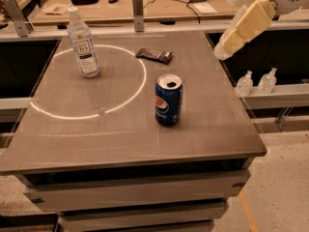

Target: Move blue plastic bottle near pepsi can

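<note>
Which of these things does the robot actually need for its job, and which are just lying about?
Job: bottle, Pepsi can, gripper high at the right.
Lying about: dark wrapper, two pump bottles at the right.

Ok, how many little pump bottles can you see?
2. The left pump bottle and the right pump bottle stand side by side on the ledge right of the table. Others may be hidden. The pincer hangs above the table's right edge.
</note>
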